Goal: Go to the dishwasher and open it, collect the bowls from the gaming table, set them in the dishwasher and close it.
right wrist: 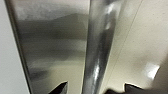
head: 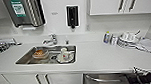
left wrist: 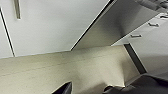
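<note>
The dishwasher (head: 103, 83) is the stainless-steel front under the counter at the lower right, with a horizontal bar handle (head: 101, 79) across its top. My right gripper (head: 130, 80) reaches in from the right to the handle's end. In the right wrist view the shiny bar (right wrist: 96, 50) runs between the two dark fingertips of the right gripper (right wrist: 95, 88), which stands open around it. My left gripper (left wrist: 87, 89) hangs open over the pale floor, with the dishwasher's steel panel (left wrist: 125, 22) beyond it. The gaming table and the bowls are out of view.
A white counter (head: 97, 56) holds a steel sink (head: 25, 60) with a tap, an orange-filled dish (head: 40, 53) and a cup on a plate (head: 65, 56). Stacked plates (head: 127, 39) and a bottle (head: 106, 37) stand at the right. White cabinet doors (head: 43, 81) lie left of the dishwasher.
</note>
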`<state>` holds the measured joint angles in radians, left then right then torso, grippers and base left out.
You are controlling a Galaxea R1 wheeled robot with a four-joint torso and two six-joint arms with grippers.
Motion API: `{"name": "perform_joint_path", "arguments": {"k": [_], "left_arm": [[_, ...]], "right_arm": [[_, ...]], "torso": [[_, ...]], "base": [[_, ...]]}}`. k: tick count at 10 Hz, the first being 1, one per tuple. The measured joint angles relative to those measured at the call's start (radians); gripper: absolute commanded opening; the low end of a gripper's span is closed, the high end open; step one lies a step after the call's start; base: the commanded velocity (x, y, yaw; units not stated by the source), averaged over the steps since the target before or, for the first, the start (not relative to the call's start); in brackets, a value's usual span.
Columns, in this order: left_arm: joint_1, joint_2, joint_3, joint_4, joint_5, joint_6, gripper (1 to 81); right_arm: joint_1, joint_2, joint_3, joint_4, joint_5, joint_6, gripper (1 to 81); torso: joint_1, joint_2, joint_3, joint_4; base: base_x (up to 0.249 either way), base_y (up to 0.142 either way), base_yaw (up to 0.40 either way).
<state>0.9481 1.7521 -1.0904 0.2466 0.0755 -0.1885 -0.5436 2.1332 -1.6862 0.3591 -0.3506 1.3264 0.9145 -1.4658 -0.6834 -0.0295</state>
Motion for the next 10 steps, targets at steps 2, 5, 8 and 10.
{"name": "perform_joint_path", "arguments": {"k": [2, 5, 8, 10], "left_arm": [[0.000, 0.005, -0.002, 0.000, 0.000, 0.000, 81.1], [0.000, 0.005, -0.003, 0.000, 0.000, 0.000, 81.1], [0.000, 0.005, -0.003, 0.000, 0.000, 0.000, 81.1], [0.000, 0.005, -0.003, 0.001, 0.000, 0.000, 81.1]], "right_arm": [[-0.003, 0.000, -0.011, -0.001, -0.022, 0.056, 81.1], [-0.024, 0.036, -0.064, -0.001, -0.041, 0.063, 81.1], [-0.024, 0.074, -0.121, -0.001, -0.087, 0.081, 81.1], [-0.024, 0.072, -0.120, -0.004, -0.091, 0.081, 81.1]], "torso": [[0.000, 0.000, 0.000, 0.000], [0.000, 0.000, 0.000, 0.000], [0.000, 0.000, 0.000, 0.000], [0.000, 0.000, 0.000, 0.000]], "base": [[0.000, 0.000, 0.000], [0.000, 0.000, 0.000], [0.000, 0.000, 0.000], [0.000, 0.000, 0.000]]}}
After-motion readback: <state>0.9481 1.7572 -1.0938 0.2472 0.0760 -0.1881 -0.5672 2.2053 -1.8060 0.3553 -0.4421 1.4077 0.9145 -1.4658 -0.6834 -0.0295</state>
